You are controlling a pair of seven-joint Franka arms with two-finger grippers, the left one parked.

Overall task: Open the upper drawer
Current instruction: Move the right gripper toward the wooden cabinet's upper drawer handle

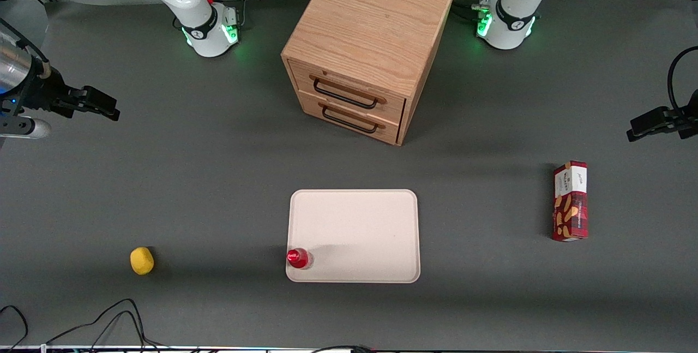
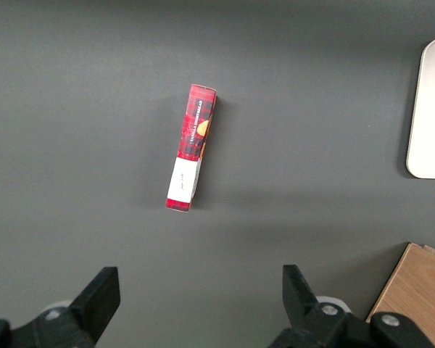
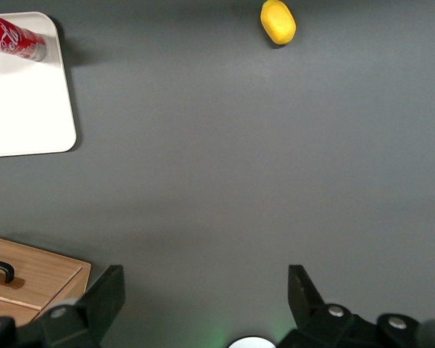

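The light oak cabinet [image 1: 376,20] stands at the back middle of the table, its front turned toward the camera. The upper drawer [image 1: 349,90] is shut, its black wire handle [image 1: 344,95] standing out from the front; the like bottom drawer [image 1: 349,118] below it is shut too. My gripper [image 1: 98,105] hovers high over the table at the working arm's end, well away from the cabinet, open with nothing between its fingers. In the right wrist view the gripper [image 3: 206,290] frames bare mat, with a corner of the cabinet [image 3: 36,279] beside it.
A white tray [image 1: 354,235] lies nearer the camera than the cabinet, with a red can [image 1: 298,258] on its corner. A yellow lemon [image 1: 142,261] sits toward the working arm's end, a red snack box [image 1: 570,201] toward the parked arm's. Cables [image 1: 109,315] trail along the front edge.
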